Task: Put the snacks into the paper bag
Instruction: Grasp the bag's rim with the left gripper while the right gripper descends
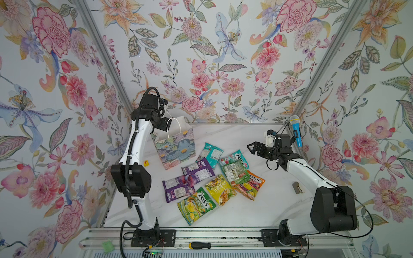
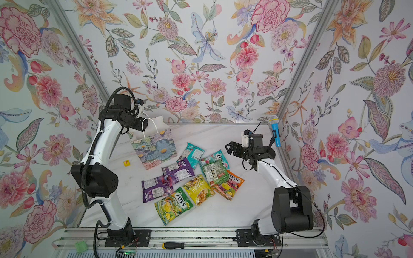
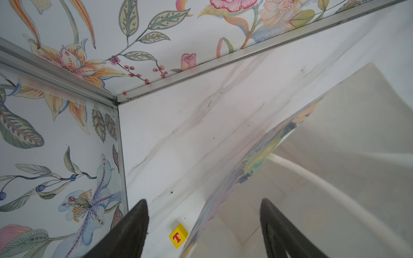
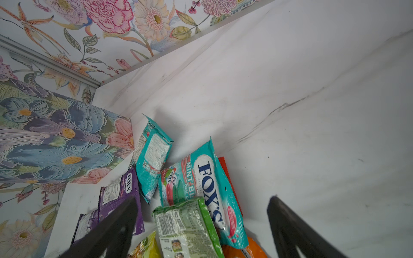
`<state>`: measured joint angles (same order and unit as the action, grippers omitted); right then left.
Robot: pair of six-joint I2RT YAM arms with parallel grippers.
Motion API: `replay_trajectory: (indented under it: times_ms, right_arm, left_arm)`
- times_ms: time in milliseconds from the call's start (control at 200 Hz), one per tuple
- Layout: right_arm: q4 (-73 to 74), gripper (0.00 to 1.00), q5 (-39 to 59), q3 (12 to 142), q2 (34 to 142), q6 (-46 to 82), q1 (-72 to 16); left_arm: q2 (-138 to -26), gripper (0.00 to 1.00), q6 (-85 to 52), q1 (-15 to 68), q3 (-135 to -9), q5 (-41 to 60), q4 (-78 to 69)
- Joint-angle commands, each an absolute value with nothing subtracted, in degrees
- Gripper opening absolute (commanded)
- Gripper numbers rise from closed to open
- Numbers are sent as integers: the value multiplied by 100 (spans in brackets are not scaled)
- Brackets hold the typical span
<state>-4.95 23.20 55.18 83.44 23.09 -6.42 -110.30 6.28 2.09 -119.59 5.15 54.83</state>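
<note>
Left jaws open astride the painted blue-lilac paper bag (image 1: 175,148) rim; right jaws gape empty, two o'clock of glossy snack pouches (image 1: 220,188).

1. The paper bag (image 1: 174,147) stands upright at the back left of the counter (image 1: 245,214). Its mouth is open, white inside, with a cord handle up. Outside it's painted blue-lilac flowers with orange spots.
2. The snacks (image 1: 214,178) are all still outside, in a loose pile just right of the bag and in front of it.
3. A purple pouch (image 1: 199,170) overlaps a second purple pouch (image 1: 176,189), both label side up.
4. A teal pouch (image 1: 211,154) lies just beside the bag.
5. A teal FOX'S mint pouch (image 1: 237,158) has a green pouch (image 1: 234,173) lying across it.
6. An orange FOX'S pouch (image 1: 252,184), a yellow pouch (image 1: 220,189) and a green-yellow FOX'S pouch (image 1: 196,205) sit nearest the front.
7. An orange-red packet (image 4: 230,178) peeks out from under the mint one.
</note>
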Motion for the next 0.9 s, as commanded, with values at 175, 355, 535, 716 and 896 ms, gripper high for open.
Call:
replay_trajectory:
  times_ms: [175, 355, 535, 716, 896]
  right_arm:
    - [-564, 89, 2394, 5423, 8175, 2172, -659]
    - [-532, 79, 2448, 5440, 8227, 2171, -659]
    - [-509, 70, 2503, 5467, 8275, 2171, -655]
    - [-501, 64, 2686, 5503, 8386, 2172, -661]
    - [-487, 55, 2959, 5510, 8517, 2146, -668]
  left_arm:
    - [-11250, 74, 703, 278, -11971, 146, 5519]
    - [-11189, 62, 703, 299, -11988, 202, 5537]
    - [-11062, 43, 700, 299, -11910, 314, 5552]
    - [-10872, 34, 638, 308, -11697, 329, 5556]
    - [-10584, 21, 443, 310, -11373, 354, 5548]
